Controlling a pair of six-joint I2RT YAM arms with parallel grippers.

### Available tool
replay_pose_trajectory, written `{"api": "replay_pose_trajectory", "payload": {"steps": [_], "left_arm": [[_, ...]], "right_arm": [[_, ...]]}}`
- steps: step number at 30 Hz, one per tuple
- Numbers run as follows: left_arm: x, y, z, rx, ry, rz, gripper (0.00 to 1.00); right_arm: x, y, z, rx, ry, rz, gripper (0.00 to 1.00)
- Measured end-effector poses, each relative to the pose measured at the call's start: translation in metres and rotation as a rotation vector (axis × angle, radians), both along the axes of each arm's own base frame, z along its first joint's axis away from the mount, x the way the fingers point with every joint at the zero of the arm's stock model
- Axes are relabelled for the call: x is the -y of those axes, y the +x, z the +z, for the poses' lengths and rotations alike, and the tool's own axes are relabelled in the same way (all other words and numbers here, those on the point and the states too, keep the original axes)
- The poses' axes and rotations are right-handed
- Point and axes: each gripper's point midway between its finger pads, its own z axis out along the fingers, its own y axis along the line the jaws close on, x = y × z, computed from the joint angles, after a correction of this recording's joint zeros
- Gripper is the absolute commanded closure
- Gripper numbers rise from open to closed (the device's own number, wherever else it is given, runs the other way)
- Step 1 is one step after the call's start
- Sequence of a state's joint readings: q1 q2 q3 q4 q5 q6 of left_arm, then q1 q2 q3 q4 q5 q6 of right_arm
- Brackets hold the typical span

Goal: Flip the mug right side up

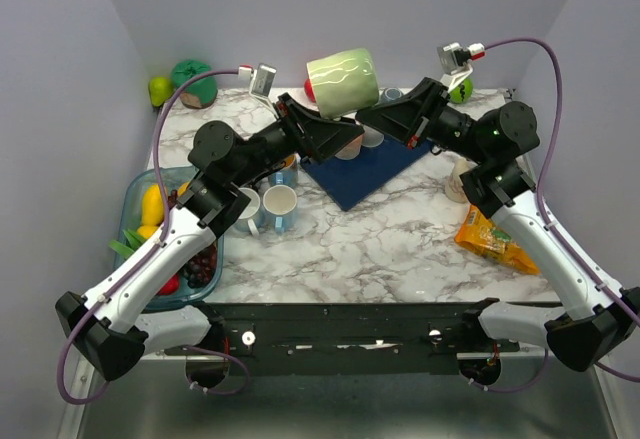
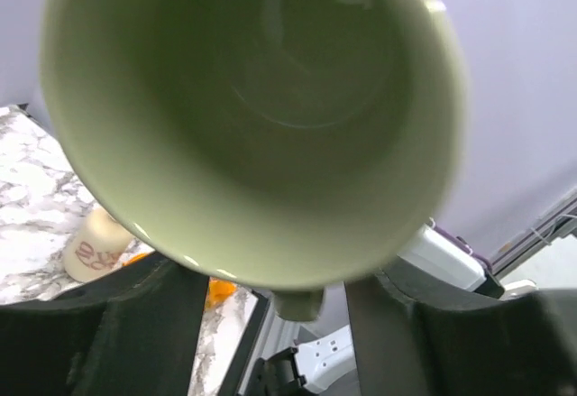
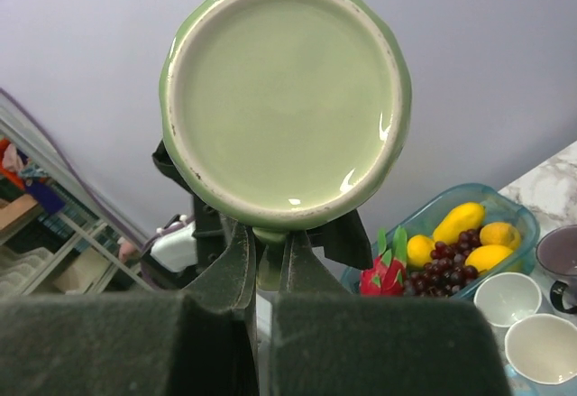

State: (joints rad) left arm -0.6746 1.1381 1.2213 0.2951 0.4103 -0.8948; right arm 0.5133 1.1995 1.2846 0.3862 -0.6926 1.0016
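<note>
The blue mat [image 1: 365, 174] is partly covered by both grippers, so its far end cannot be made out. The green mug [image 1: 343, 81] is held in the air above the mat's far end, lying on its side. In the left wrist view it is cut off by the frame. The left gripper [image 1: 337, 137] is placed just under the mug's open end with its jaws apart. Its fingertips are hidden, so whether they touch the mug cannot be told. The right gripper [image 3: 268, 253] is clenched on the handle [image 3: 270, 233] below the mug's base.
</note>
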Motion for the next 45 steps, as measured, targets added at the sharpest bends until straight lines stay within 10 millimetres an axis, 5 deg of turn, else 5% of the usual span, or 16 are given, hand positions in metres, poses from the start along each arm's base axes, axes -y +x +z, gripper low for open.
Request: {"api": "replay_pose_trajectory", "payload": {"steps": [6, 10, 15, 22, 29, 38, 45], "left_arm": [[0.003, -0.002, 0.004, 0.0, -0.02, -0.032, 0.63], [0.004, -0.008, 0.01, 0.01, -0.034, -0.059, 1.0], [0.004, -0.011, 0.014, 0.027, -0.036, -0.073, 1.0], [0.005, -0.001, -0.001, 0.017, 0.024, -0.026, 1.0], [-0.001, 0.027, -0.055, -0.097, 0.218, 0.123, 1.0], [-0.02, 0.06, -0.154, -0.26, 0.602, 0.285, 1.0], [-0.036, 0.065, -0.244, -0.43, 0.89, 0.339, 1.0]], "right_arm": [[0.0, -0.002, 0.003, 0.008, 0.008, 0.011, 0.99], [0.001, -0.002, 0.004, 0.016, 0.012, 0.007, 0.99], [0.001, -0.001, 0.006, 0.027, 0.004, 0.0, 0.97], [0.002, 0.013, -0.01, -0.002, -0.07, -0.08, 0.4], [0.024, 0.039, -0.057, -0.1, -0.198, -0.318, 0.23], [0.076, 0.07, -0.162, -0.382, -0.457, -0.665, 0.21], [0.097, 0.079, -0.239, -0.589, -0.687, -0.776, 0.21]]}}
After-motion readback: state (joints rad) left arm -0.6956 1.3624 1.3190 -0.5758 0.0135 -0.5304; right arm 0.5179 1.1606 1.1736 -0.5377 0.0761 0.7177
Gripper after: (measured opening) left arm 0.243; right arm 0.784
